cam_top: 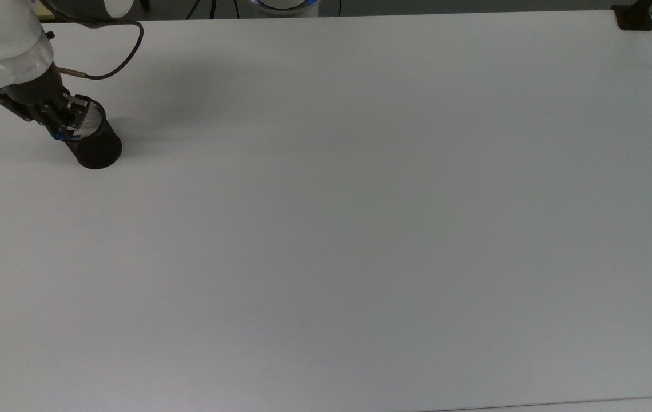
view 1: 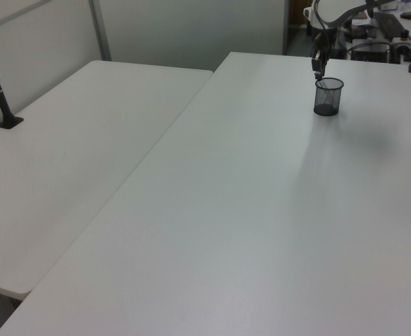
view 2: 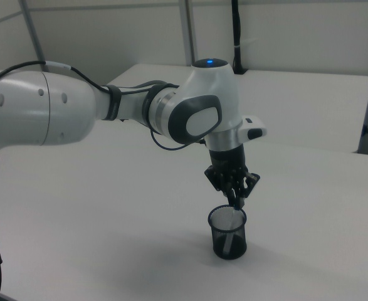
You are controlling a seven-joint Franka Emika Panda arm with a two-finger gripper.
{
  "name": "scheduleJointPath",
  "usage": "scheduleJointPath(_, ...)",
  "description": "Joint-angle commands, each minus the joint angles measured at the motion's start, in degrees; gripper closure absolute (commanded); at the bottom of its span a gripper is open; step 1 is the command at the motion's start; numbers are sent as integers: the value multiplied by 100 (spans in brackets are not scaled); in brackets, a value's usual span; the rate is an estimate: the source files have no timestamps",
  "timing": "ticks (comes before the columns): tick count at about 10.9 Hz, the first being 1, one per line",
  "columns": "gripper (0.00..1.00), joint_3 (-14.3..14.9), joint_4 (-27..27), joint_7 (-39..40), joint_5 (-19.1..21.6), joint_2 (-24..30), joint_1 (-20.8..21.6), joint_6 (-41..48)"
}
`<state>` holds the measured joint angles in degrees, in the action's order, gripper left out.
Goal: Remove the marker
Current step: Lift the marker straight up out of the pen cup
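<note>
the black mesh cup [cam_top: 95, 143] stands upright at the far left of the table [cam_top: 360, 229] in the top view, so the marker [cam_top: 59, 136] leans against its rim, blue cap up, ready to be lifted out. the pincer [cam_top: 62, 123] hangs straight above the rim, fingers drawn narrow around the cap, apparently gripping it.
</note>
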<state>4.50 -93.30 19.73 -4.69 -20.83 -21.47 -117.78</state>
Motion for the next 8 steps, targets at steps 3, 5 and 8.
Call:
scheduleJointPath(3, 86, -1, -57, 57, 56, 394, 20, -9)
scheduleJointPath(5, 86, -10, 127, 66, 91, 588, 28, 438)
scheduleJointPath(8, 86, -80, 286, 66, 328, 1080, 37, 913)
